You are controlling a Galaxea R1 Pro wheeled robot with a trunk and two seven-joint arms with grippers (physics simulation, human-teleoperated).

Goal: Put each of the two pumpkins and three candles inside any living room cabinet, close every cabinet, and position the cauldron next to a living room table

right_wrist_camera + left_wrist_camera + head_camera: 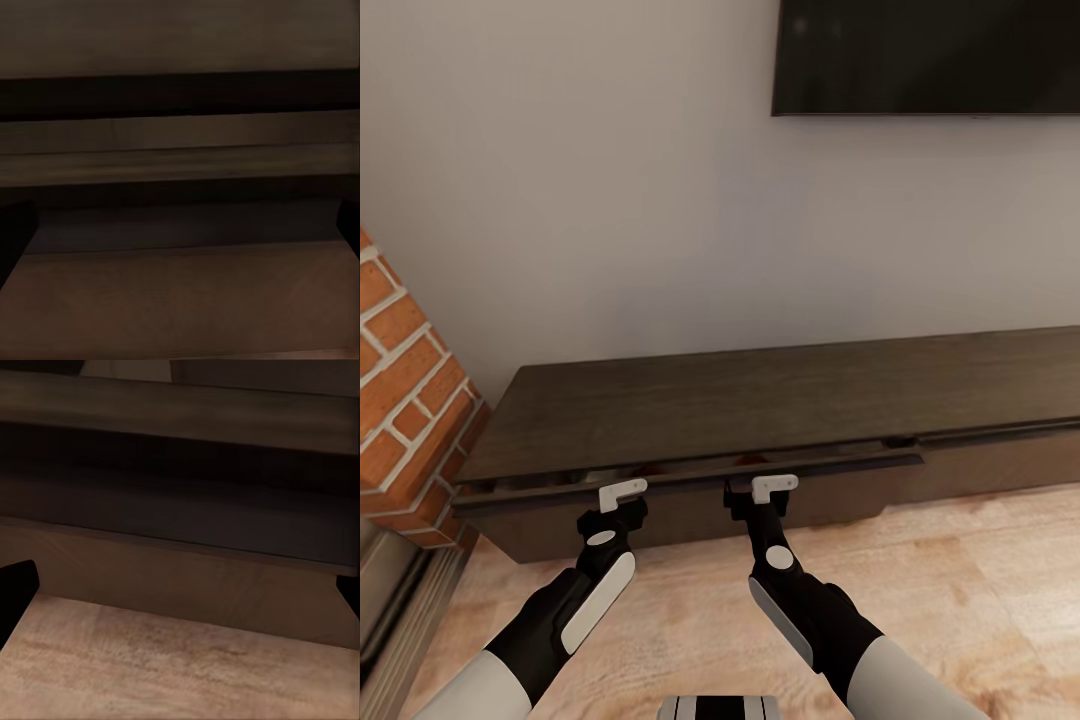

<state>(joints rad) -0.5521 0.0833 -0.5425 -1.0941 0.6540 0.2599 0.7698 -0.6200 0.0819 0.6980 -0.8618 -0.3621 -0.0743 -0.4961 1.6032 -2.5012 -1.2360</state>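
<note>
Where grippers hover, cabinet (pixel 760 400) just ahead

Plain pale wall (pixel 610 200), dark TV (pixel 925 55) mounted upper right, brick fireplace (pixel 405 380) left, light wood floor (pixel 960 560).

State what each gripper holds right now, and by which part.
Nothing is held. The left gripper and right gripper both sit at the slightly open drawer front of the cabinet, with empty space between their fingers.

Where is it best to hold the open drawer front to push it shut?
Judging by the head view, press the drawer front on its flat outer face, coming from the room side. It stands slightly out from the cabinet, and both grippers, left and right, face it.
</note>
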